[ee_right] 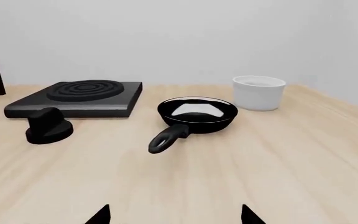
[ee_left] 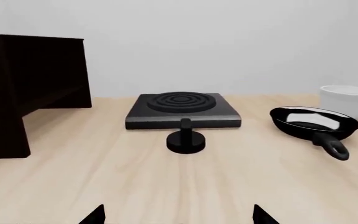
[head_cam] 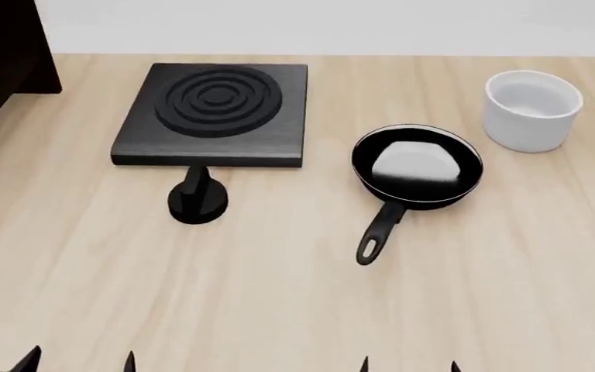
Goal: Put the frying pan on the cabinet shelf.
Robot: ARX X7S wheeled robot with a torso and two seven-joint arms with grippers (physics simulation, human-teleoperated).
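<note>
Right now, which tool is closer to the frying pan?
Right. The right tool sits open almost straight in front of the frying pan handle; the left tool, also open, is off toward the knob side.

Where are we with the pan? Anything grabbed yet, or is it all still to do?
Nothing looks done yet. The pan sits on the table between the burner plate and the cup, handle toward the robot. Neither gripper holds anything: left and right show open fingertips at the near edge, short of the pan. Left to do: grasp it, probably by the handle, and carry it to the dark cabinet at far left.
</note>
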